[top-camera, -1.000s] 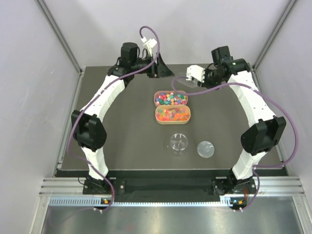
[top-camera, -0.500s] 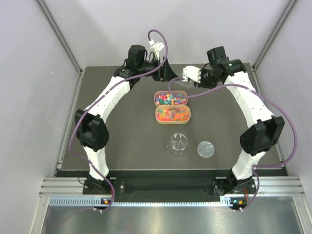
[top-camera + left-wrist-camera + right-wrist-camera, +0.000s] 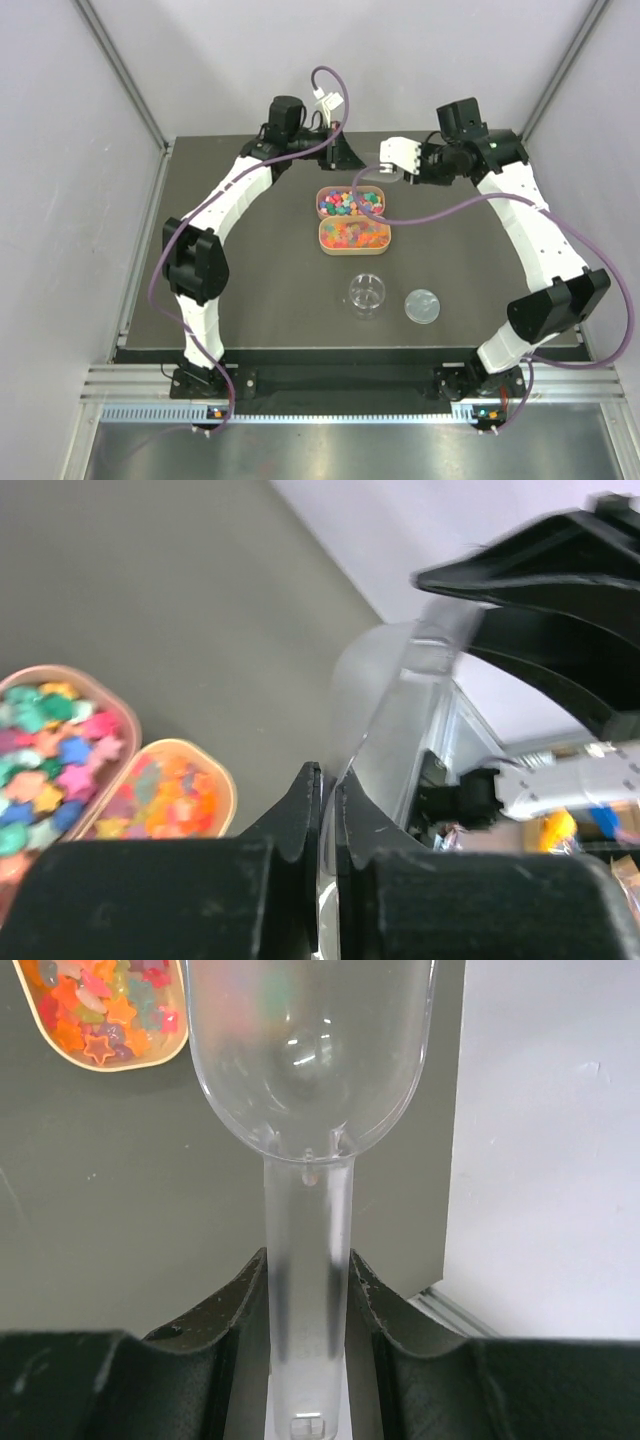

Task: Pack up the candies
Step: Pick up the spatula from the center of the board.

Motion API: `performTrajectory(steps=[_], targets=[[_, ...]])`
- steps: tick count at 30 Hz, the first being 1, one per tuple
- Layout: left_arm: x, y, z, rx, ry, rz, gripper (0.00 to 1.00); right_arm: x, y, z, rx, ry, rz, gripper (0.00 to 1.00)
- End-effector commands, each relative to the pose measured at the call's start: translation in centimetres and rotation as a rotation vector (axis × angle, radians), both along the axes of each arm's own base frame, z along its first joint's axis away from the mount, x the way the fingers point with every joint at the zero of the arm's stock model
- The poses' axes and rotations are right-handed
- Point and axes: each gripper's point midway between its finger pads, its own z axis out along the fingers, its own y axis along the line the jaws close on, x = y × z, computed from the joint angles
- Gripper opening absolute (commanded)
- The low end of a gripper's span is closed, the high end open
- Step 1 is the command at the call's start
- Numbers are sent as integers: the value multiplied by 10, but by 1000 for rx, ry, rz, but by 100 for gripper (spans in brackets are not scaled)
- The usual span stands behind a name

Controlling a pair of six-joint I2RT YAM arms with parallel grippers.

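The right jaws clench the handle of a clear scoop (image 3: 305, 1050), bowl forward, likely for digging. The left jaws are shut by its rim, perhaps steadying it. The candies (image 3: 351, 202) sit in two trays (image 3: 321, 236) toward the bench's (image 3: 250, 290) far edge, with the open jar (image 3: 367, 292) nearer.

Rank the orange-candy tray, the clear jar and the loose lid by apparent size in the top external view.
1. Orange-candy tray: clearly the largest.
2-3. Clear jar and lid: near-equal circles. The jar stands taller, so its rim is nearer the camera, and I won't rank them.
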Motion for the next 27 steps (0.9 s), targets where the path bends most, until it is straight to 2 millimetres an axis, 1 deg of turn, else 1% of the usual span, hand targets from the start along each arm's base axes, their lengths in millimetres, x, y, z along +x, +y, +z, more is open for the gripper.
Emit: performTrajectory(steps=[1, 3, 4, 5, 6, 7, 8, 9, 10, 11, 12, 13, 14, 15, 16, 17, 18, 19, 20, 21, 22, 23, 24, 25, 26, 27], targets=[[-12, 3, 34, -130, -80, -132, 0, -18, 7, 27, 64, -55, 30, 0], [-22, 7, 39, -174, -49, -192, 0, -21, 7, 25, 70, -44, 28, 0], [-34, 10, 47, -207, -15, -249, 0, -23, 7, 25, 75, -38, 28, 0], [-35, 14, 51, -227, -30, -265, 0, -25, 7, 24, 80, -27, 25, 0], [-38, 18, 54, -239, -24, -284, 0, -27, 10, 26, 96, -25, 30, 0], [-45, 21, 58, -251, 19, -308, 0, -29, 10, 32, 116, -35, 24, 3], [-50, 28, 60, -263, 0, -352, 0, -31, 12, 37, 149, -40, 8, 12], [-53, 32, 63, -268, 12, -364, 0, -34, 17, 44, 185, -41, 20, 18], [-56, 36, 67, -274, 77, -365, 0, -36, 17, 56, 219, -59, 13, 25], [-57, 45, 69, -275, 70, -385, 0, -39, 19, 64, 272, -48, -8, 47], [-58, 49, 68, -271, 97, -398, 0, -44, 27, 73, 337, -38, 11, 52], [-61, 53, 69, -265, 141, -415, 0, -49, 26, 84, 394, -48, -2, 54], [-64, 58, 75, -257, 148, -442, 0, -52, 29, 94, 449, -66, 20, 55], [-70, 63, 66, -232, 264, -503, 0, -65, 42, 102, 538, -49, 119, 55], [-74, 67, 63, -226, 283, -561, 0, -76, 33, 99, 578, -63, 125, 57], [-70, 71, 80, -236, 255, -567, 0, -69, 36, 119, 655, -144, 136, 62], [-66, 75, 75, -244, 335, -541, 0, -71, 37, 122, 696, -161, 145, 64], [-63, 77, 78, -244, 329, -534, 0, -76, 37, 120, 720, -166, 147, 65], [-61, 77, 76, -242, 339, -531, 0, -75, 40, 126, 752, -172, 150, 65], [-60, 77, 76, -240, 349, -530, 0, -78, 44, 130, 782, -151, 170, 65], [-59, 77, 74, -239, 358, -529, 0, -80, 46, 138, 815, -140, 179, 65], [-58, 77, 68, -240, 379, -525, 0, -83, 51, 150, 890, -115, 178, 65], [-57, 77, 64, -239, 396, -523, 0, -91, 56, 159, 926, -99, 215, 65], [-58, 76, 61, -239, 415, -521, 0, -94, 59, 175, 963, -132, 248, 66], [-56, 76, 55, -239, 435, -515, 0, -99, 61, 180, 1008, -95, 238, 66], [-56, 76, 53, -239, 441, -516, 0, -102, 63, 182, 1014, -84, 258, 66]])
